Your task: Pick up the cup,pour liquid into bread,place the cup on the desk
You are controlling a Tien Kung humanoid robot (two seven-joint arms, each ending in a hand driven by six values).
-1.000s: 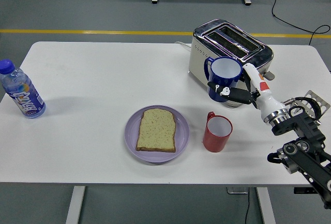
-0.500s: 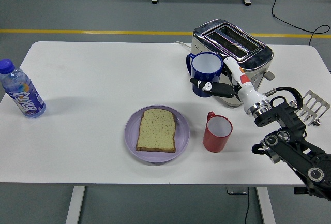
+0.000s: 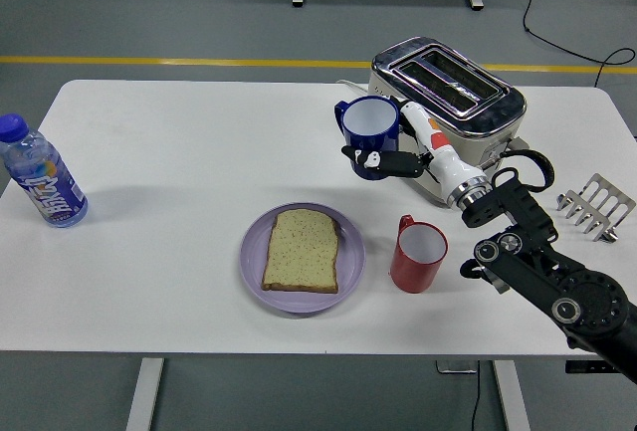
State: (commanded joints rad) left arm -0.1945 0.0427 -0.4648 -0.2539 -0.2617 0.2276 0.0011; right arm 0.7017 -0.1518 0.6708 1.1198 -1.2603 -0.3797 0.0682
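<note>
My right hand (image 3: 393,157) is shut on a blue cup (image 3: 368,134) with a white inside. It holds the cup upright in the air, left of the toaster (image 3: 448,103) and up and to the right of the bread. A slice of bread (image 3: 302,250) lies on a lilac plate (image 3: 254,267) near the table's front middle. The right arm (image 3: 537,272) comes in from the lower right. My left arm is out of view.
A red cup (image 3: 418,256) stands just right of the plate, below the held cup. A water bottle (image 3: 42,186) stands at the far left. A metal toast rack (image 3: 595,206) stands at the right edge.
My right hand has carried the blue cup leftward, away from the toaster's front toward the plate. Nothing else moved.
</note>
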